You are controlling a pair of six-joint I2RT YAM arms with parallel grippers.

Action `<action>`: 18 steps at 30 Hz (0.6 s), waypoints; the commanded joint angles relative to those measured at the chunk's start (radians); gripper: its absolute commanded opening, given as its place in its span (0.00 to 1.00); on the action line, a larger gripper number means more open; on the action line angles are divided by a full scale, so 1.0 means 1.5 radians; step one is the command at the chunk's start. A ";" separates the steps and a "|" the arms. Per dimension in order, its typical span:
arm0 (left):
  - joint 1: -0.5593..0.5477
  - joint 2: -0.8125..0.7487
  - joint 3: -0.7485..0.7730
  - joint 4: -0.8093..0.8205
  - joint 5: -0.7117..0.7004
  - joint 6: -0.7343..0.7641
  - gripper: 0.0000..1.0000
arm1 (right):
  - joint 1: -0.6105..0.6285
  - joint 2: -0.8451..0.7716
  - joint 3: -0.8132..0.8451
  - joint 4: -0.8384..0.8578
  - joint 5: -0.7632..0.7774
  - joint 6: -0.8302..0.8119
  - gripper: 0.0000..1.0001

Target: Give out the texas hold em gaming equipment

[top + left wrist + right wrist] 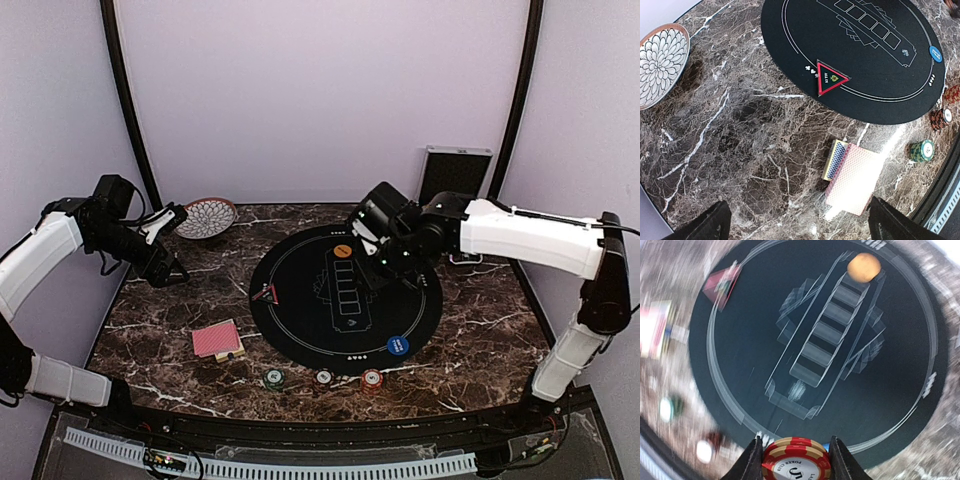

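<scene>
We see open bench left of the mat [300, 330], between the bowl [207, 216] and the card deck [218, 340]. Near the mat's front edge three chip stacks [324, 377] crowd the way. Over the mat's far right, the right gripper [796, 452], jaws clamped on a red chip stack [796, 467], blocks passage.

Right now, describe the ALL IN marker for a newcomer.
Find the round black poker mat in the middle of the marble table. The ALL IN marker lies on the mat's left edge. It is a red-bordered triangle; the mat's blue chip and orange disc are round.
</scene>
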 commanded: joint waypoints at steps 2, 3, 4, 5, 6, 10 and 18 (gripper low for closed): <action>-0.002 -0.020 0.020 -0.027 0.007 0.011 0.99 | -0.089 0.083 0.078 0.071 0.033 -0.038 0.02; -0.002 -0.021 0.020 -0.027 0.006 0.013 0.99 | -0.102 0.108 0.092 0.081 0.034 -0.043 0.02; -0.002 -0.021 0.020 -0.029 0.007 0.013 0.99 | -0.113 0.129 0.107 0.090 0.035 -0.049 0.02; -0.002 -0.021 0.021 -0.030 0.006 0.014 0.99 | -0.124 0.149 0.123 0.095 0.037 -0.052 0.02; -0.002 -0.022 0.021 -0.029 0.007 0.015 0.99 | -0.135 0.172 0.139 0.102 0.034 -0.056 0.02; -0.002 -0.021 0.020 -0.029 0.010 0.013 0.99 | -0.169 0.255 0.193 0.123 0.021 -0.067 0.02; -0.003 -0.018 0.017 -0.027 0.015 0.011 0.99 | -0.206 0.384 0.297 0.137 0.008 -0.088 0.01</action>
